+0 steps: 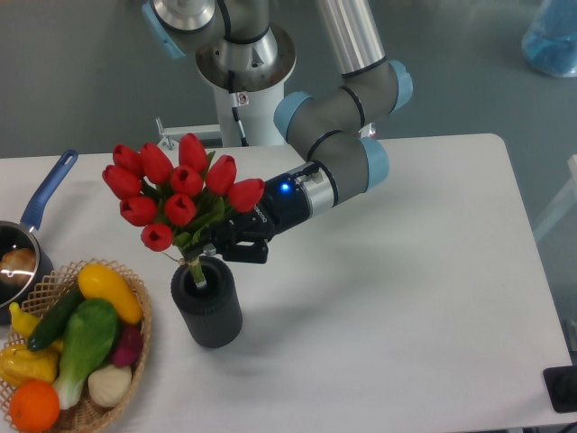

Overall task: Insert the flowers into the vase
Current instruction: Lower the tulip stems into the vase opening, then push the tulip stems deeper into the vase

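Note:
The flowers [177, 188], a bunch of red tulip buds with green leaves, lean to the upper left above the vase [208, 305]. Their tied stem ends reach down into the vase's mouth. My gripper [219, 244] is shut on the flowers' stems just above the vase's rim, coming in from the right. The vase is dark grey and ribbed, and stands upright on the white table near the front left.
A wicker basket [137, 347] of toy vegetables and fruit stands just left of the vase. A blue-handled saucepan [36, 209] is at the left edge. The arm's base [243, 63] rises behind, and a blue object [552, 36] is at the top right.

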Controlling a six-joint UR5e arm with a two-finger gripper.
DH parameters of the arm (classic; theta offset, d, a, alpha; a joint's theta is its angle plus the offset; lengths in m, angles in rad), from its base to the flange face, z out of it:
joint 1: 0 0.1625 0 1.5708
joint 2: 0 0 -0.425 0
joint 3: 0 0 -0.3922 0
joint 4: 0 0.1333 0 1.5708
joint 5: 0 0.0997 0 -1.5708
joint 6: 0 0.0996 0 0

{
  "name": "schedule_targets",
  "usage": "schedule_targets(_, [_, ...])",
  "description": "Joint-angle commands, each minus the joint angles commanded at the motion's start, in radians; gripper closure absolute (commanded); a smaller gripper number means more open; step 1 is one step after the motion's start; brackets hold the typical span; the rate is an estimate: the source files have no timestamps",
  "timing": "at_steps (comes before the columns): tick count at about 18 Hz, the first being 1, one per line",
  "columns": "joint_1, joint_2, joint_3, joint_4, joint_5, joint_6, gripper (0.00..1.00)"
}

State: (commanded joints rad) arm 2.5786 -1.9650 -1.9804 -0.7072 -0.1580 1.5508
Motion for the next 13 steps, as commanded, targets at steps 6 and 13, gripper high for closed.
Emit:
schedule_targets(6, [0.002,-0.022,-0.002,-0.002,0.0,0.023,0.81])
schedule_targets(13, [0.009,-0.038,-0.005,-0.002,0.0,0.041,0.81])
